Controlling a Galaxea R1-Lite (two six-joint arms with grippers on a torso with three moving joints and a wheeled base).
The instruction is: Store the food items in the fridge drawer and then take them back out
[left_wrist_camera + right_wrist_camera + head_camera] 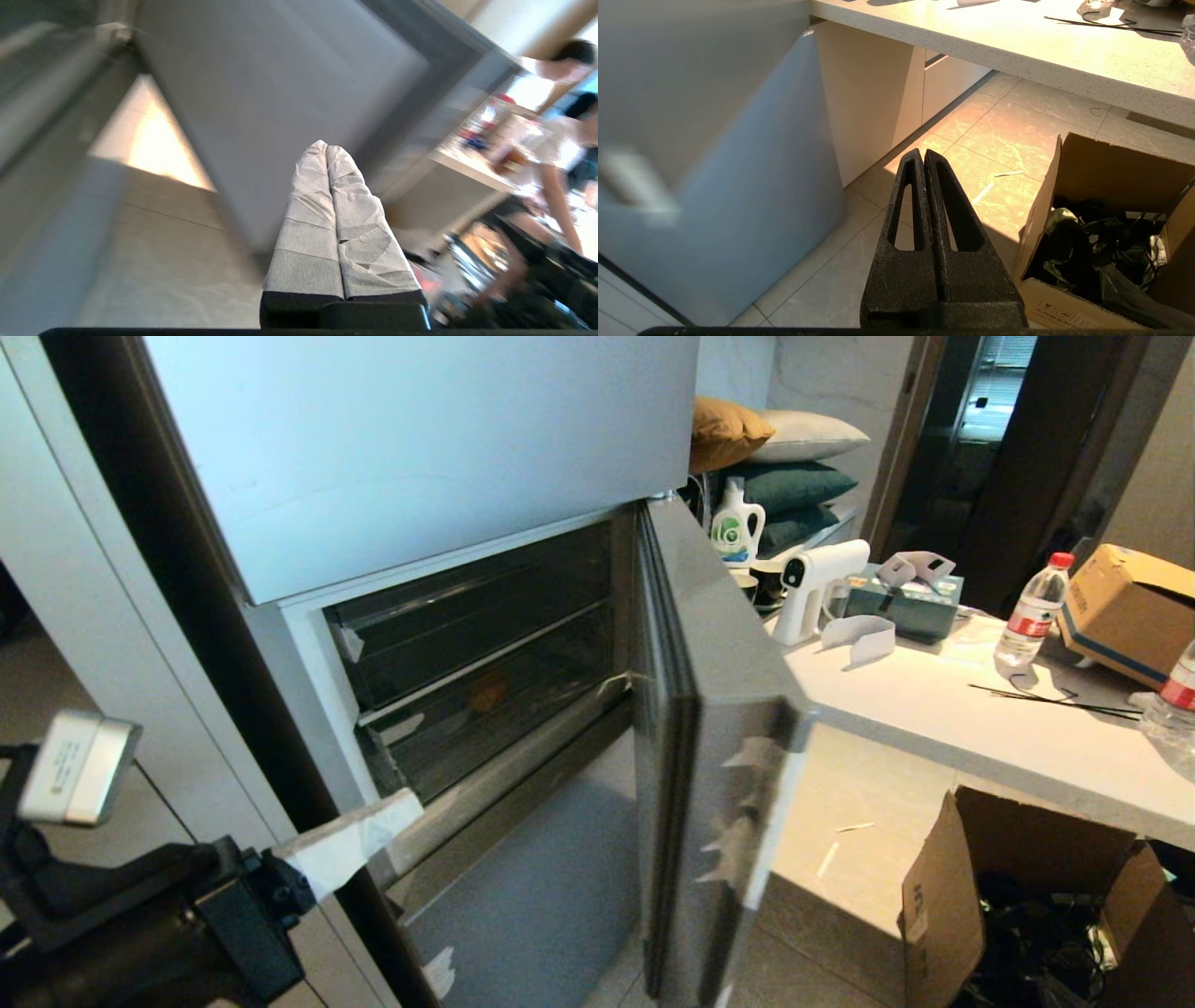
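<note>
Behind the open silver-grey fridge door, the clear plastic fridge drawer looks murky; both the tape-wrapped left gripper and the black right gripper are closed, empty.

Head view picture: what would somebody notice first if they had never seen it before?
Probably the silver-grey fridge door swung open in the middle, baring two clear plastic drawers stacked inside, both pushed in. Next, the left gripper, wrapped in white tape and shut, pokes up from the lower left toward the fridge. On the right, a white counter carries a white spray gun and a clear water bottle with a red cap.
</note>
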